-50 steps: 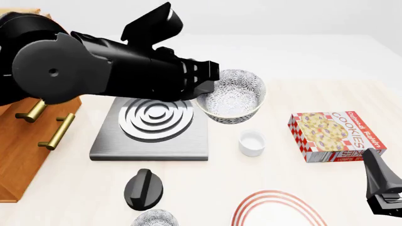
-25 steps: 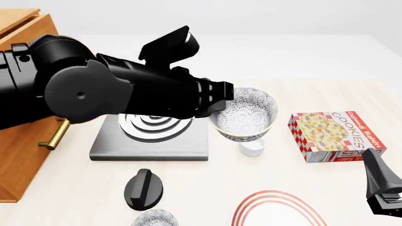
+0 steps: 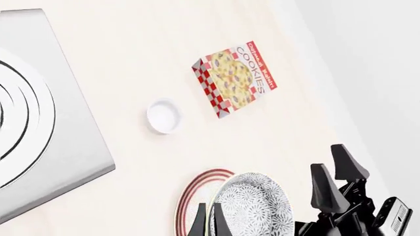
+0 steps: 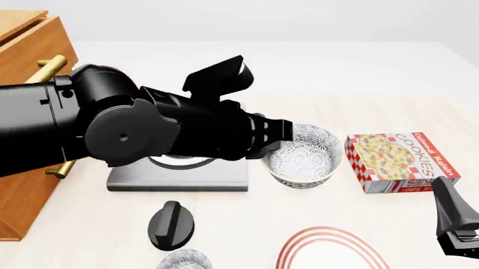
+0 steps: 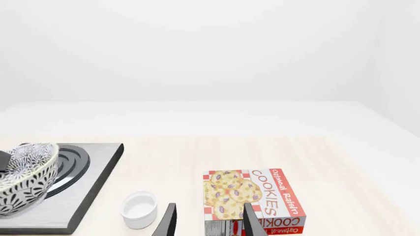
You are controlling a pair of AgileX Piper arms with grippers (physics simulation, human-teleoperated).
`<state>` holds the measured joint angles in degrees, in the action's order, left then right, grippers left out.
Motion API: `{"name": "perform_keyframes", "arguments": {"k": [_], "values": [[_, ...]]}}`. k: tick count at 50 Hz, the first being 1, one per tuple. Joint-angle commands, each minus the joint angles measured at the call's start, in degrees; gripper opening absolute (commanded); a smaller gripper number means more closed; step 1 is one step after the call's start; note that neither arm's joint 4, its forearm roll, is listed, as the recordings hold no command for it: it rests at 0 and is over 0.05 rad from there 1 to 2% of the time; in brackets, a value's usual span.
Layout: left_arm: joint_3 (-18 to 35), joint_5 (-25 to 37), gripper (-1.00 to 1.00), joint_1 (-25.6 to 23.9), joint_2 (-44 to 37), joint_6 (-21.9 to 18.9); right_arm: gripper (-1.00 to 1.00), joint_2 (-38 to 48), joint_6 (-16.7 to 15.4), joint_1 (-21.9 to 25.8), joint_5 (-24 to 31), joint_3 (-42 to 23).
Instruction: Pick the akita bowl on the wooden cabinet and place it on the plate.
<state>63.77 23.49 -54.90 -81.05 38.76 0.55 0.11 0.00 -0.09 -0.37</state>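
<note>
My left gripper is shut on the rim of the akita bowl, a deep black-and-white patterned bowl held in the air right of the stove plate. In the left wrist view the bowl hangs partly over the plate, with the thin fingers pinching its rim. The plate, white with red rings, lies at the table's near edge. The wooden cabinet stands at far left, mostly behind my left arm. My right gripper is open and low at the near right.
A grey stove plate lies under my left arm. A cookies box sits right of the bowl. A white ramekin stands between them, hidden by the bowl in the front view. A black knob and a second patterned bowl are near the front edge.
My left arm has carried the bowl rightward and nearer, lower over the table; it now covers the ramekin in the front view. The right gripper has not moved.
</note>
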Motion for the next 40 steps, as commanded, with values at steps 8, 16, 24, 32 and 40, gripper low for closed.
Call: {"name": "perform_keyframes", "arguments": {"k": [8, 16, 24, 32, 40], "values": [[-1.5, -3.2, -1.00, -1.2, -2.6, 2.3, 1.00, 0.0, 0.0, 0.0, 0.0, 0.0], [-1.8, -4.5, -1.00, -1.6, -4.2, 3.1, 1.00, 0.0, 0.0, 0.0, 0.0, 0.0], [-1.7, -5.3, -1.00, -2.0, -5.5, 3.5, 1.00, 0.0, 0.0, 0.0, 0.0, 0.0], [-1.8, -6.1, -1.00, -2.6, -6.8, 4.1, 1.00, 0.0, 0.0, 0.0, 0.0, 0.0], [-1.9, -7.0, -1.00, -3.0, -8.0, 4.7, 1.00, 0.0, 0.0, 0.0, 0.0, 0.0]]}}
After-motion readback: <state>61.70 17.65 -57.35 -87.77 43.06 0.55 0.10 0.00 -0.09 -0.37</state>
